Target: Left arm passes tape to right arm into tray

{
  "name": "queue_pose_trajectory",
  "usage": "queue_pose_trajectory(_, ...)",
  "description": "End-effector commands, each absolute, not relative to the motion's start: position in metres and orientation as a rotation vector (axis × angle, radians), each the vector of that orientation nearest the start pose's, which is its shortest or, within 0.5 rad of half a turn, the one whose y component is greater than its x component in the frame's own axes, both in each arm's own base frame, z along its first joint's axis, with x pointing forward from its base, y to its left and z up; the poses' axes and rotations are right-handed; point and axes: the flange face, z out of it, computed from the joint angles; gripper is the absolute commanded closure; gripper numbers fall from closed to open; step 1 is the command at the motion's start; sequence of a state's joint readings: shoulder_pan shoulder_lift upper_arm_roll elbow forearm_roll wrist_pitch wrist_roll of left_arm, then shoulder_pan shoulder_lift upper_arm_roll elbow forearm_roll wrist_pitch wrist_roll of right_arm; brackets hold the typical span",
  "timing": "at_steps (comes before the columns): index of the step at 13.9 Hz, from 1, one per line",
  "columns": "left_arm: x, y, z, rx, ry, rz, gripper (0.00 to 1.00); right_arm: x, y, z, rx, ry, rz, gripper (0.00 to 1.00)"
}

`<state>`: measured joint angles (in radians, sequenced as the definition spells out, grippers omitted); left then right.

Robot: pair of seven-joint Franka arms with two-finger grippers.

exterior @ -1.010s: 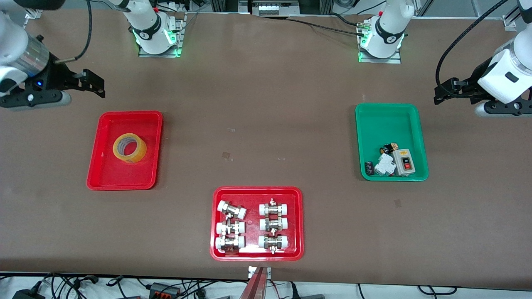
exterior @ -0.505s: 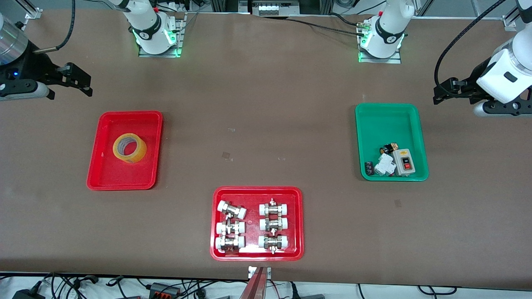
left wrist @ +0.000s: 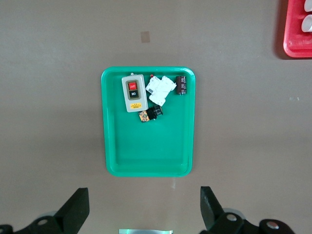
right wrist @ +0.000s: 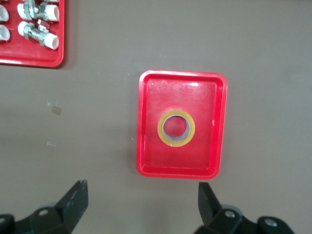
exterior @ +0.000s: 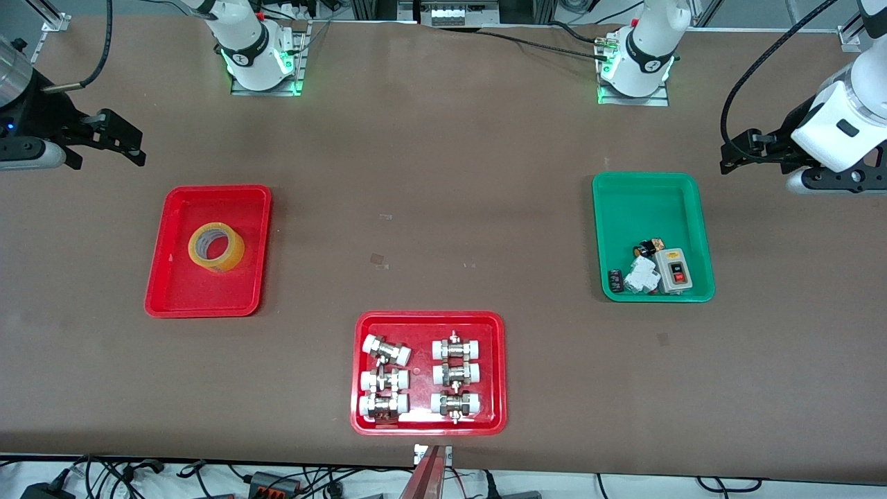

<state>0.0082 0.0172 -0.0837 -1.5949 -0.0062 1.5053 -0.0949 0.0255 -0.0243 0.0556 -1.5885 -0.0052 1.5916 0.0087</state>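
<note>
yellow tape [exterior: 216, 247] flat in red tray [exterior: 181, 303]

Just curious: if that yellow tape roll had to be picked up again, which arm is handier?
The right gripper: it hangs open by the red tray holding the tape. The left gripper is over by the green tray.

robotics lab, bench-bolted arm bases [exterior: 260, 59], cabling [exterior: 208, 478]

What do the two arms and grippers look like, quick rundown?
Left arm: white, blocky white wrist with a silver-grey band and a small dark mark, looping black cable, black left gripper with angular black jaws. Right arm: shiny silver wrist band, black housing with a small blue light, black cable, black right gripper with wedge-shaped jaws. Both bases are white with black rings and green lights.
</note>
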Motion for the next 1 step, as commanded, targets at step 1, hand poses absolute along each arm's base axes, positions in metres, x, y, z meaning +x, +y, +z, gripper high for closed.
queue_pose_trajectory(1, 0.5515, -0.0437, 0.6047, -3.126, -0.017, 0.147, 0.00, 0.5549, 0.0432, 0.6304, -3.133, -0.094, -0.019, 0.00)
